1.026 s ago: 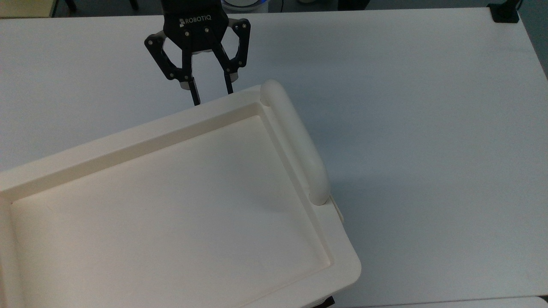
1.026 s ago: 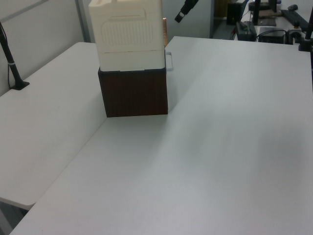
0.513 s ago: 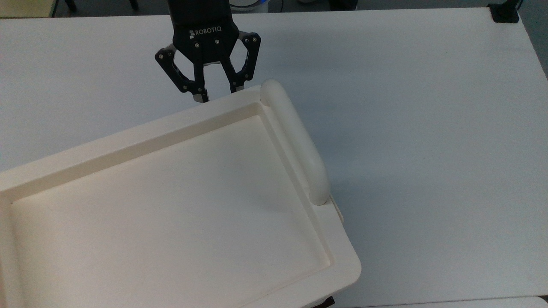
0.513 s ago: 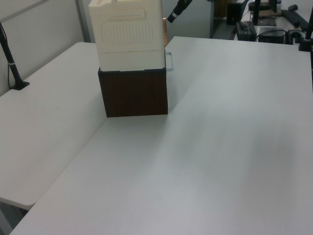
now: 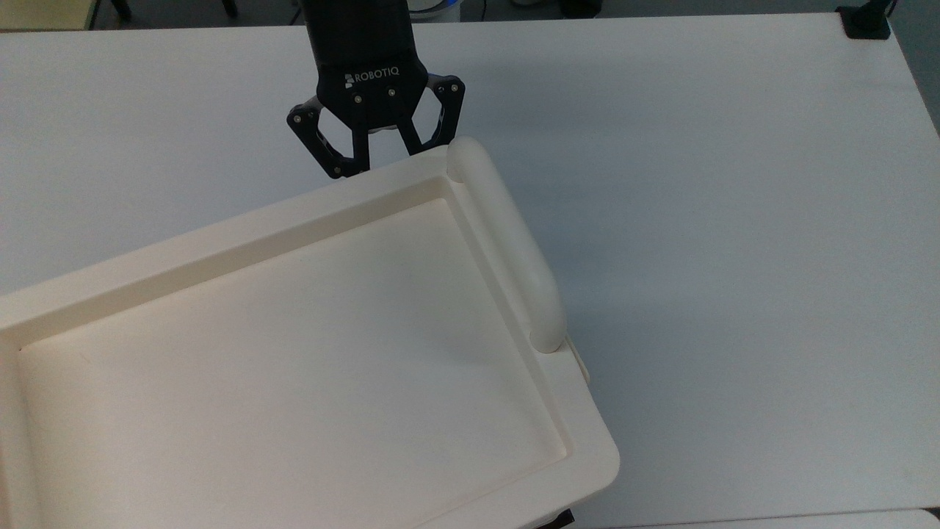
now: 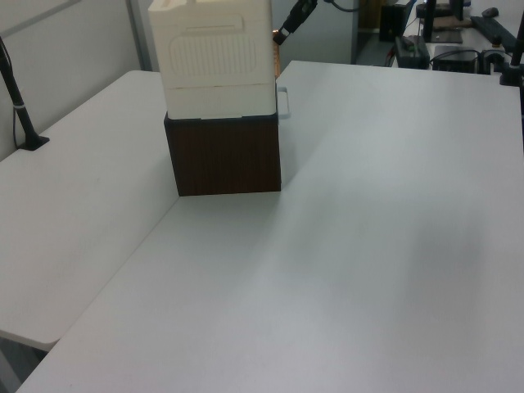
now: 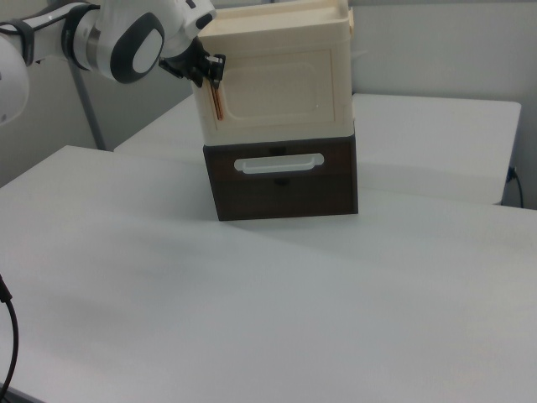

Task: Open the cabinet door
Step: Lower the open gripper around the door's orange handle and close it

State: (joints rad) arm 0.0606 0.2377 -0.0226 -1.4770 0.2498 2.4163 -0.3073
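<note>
STEP: reaching in — gripper [image 5: 380, 163] fingers spread, empty, dipping behind the cabinet's top rim | DOOR: cabinet door [image 7: 277, 86] shut, facing the right view's camera | NEXT: probably catch the door's edge [image 7: 216, 101] — swing outward

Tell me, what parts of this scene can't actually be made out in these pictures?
- The gripper's fingertips: in the top view the cabinet's rim covers them, so any contact is unknown.
- The cabinet door: its edge nearest the gripper in the right view is too small to show any gap.
- The arm: cut off by the top view's upper edge.
- The dark base: in the top view the cream top covers it.
</note>
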